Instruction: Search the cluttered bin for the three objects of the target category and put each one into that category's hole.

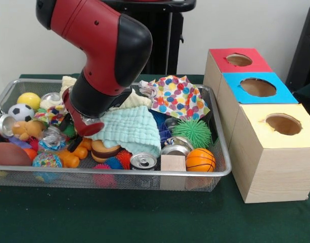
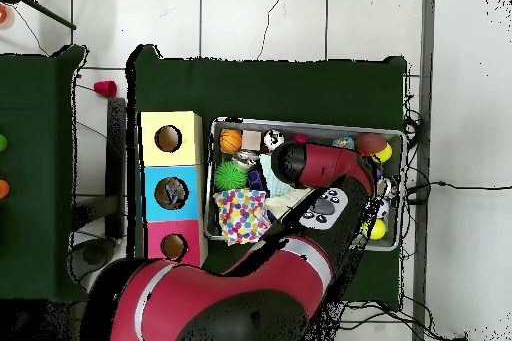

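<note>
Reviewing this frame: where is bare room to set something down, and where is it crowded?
Free: the green tablecloth in front of the wire bin and the yellow-topped box. Crowded: the bin's inside, filled with balls, cans and cloths, with the arm reaching into its left half.

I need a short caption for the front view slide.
Sawyer arm reaching into cluttered wire bin beside three sorting boxes.

A dark green cloth-covered tabletop (image 1: 144, 217) carries everything. In the overhead view a small pink plastic cup (image 2: 105, 88) stands on the pale tiled floor (image 2: 240, 22) just beside the tabletop's edge, and thin black cables (image 2: 455, 185) trail across the tiles on the other side.
</note>
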Controlling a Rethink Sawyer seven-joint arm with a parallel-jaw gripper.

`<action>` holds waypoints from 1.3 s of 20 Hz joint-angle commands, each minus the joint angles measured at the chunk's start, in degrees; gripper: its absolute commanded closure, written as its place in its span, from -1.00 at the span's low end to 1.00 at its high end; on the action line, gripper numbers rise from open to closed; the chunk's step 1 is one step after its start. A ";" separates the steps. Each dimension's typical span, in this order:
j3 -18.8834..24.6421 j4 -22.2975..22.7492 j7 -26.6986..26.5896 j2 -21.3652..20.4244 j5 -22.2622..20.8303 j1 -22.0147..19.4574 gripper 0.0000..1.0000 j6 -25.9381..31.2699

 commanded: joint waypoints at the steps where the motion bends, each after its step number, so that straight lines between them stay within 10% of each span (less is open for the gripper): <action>1: 2.43 -1.67 7.35 2.29 0.90 0.31 -1.00 3.35; 10: -12.73 -6.19 16.14 7.12 0.55 3.55 -1.00 7.94; 11: -14.74 -5.61 18.04 8.45 1.68 4.31 1.00 7.12; 17: -29.89 -5.89 31.76 19.24 2.18 9.67 1.00 -0.29; 26: -17.82 -2.67 22.43 11.89 3.74 6.28 1.00 -7.33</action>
